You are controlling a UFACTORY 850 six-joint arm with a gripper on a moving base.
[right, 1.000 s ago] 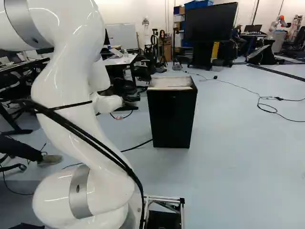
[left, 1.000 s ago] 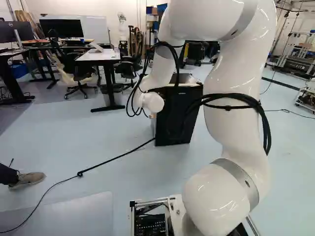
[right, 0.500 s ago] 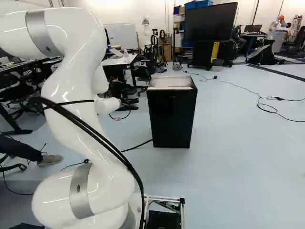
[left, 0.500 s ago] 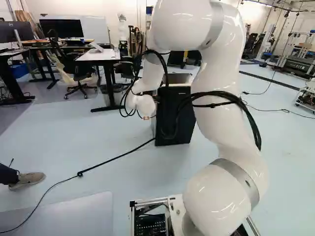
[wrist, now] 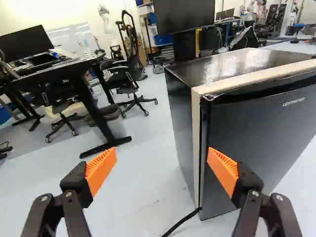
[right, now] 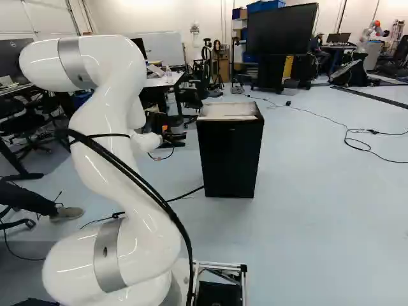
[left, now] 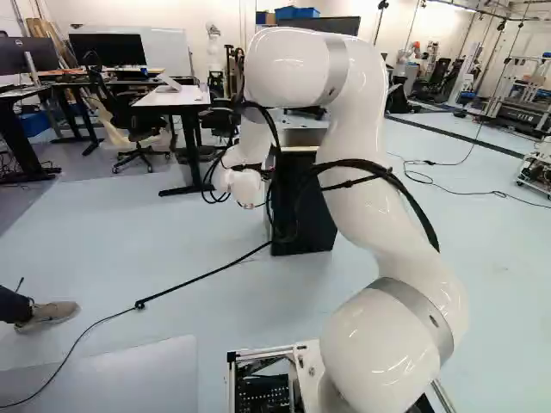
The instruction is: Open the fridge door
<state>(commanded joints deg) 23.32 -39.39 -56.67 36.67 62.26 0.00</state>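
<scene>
The fridge (right: 229, 159) stands on the floor (right: 319, 223) ahead of the arm (right: 105, 159), its door (wrist: 266, 138) apparently closed. I see the pincer (wrist: 162, 165) wide open near the door's edge; driven forward off-line, one orange pad (wrist: 222, 170) could butt the door and shove the whole fridge.

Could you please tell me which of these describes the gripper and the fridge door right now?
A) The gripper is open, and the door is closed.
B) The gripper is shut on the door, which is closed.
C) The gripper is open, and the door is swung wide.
A: the gripper's two fingers stand well apart, and the fridge door lies along the front of the fridge body.
</scene>
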